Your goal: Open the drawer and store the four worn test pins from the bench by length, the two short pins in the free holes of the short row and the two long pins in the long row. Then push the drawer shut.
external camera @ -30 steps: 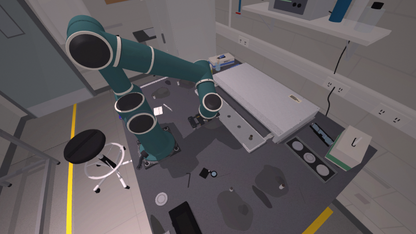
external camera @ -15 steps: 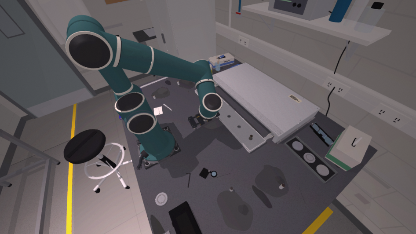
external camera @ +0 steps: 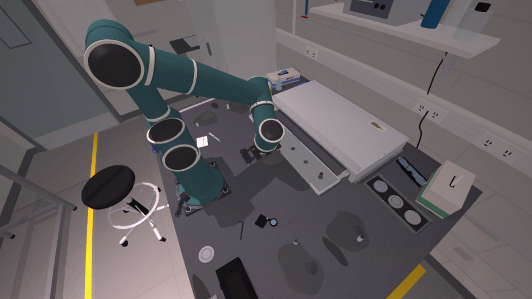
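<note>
My gripper [external camera: 248, 156] is low over the dark bench just left of the open drawer [external camera: 310, 161]; whether it is open or closed, and whether it holds anything, I cannot make out from the side camera. The drawer is a long pale tray pulled out from under the grey cabinet [external camera: 336, 126], and it shows a pin [external camera: 319, 174] standing near its near end and holes further back. Two worn pins stand on the bench nearer the front: one [external camera: 295, 241] in the middle and one [external camera: 359, 238] to its right.
Behind the work a wall rail with sockets and a shelf of instruments run along the back. A tray of three discs [external camera: 396, 202] and a box [external camera: 448, 187] sit right of the drawer. A magnifier [external camera: 273, 222], a white disc [external camera: 206, 254] and a black device [external camera: 234, 279] lie near the front edge.
</note>
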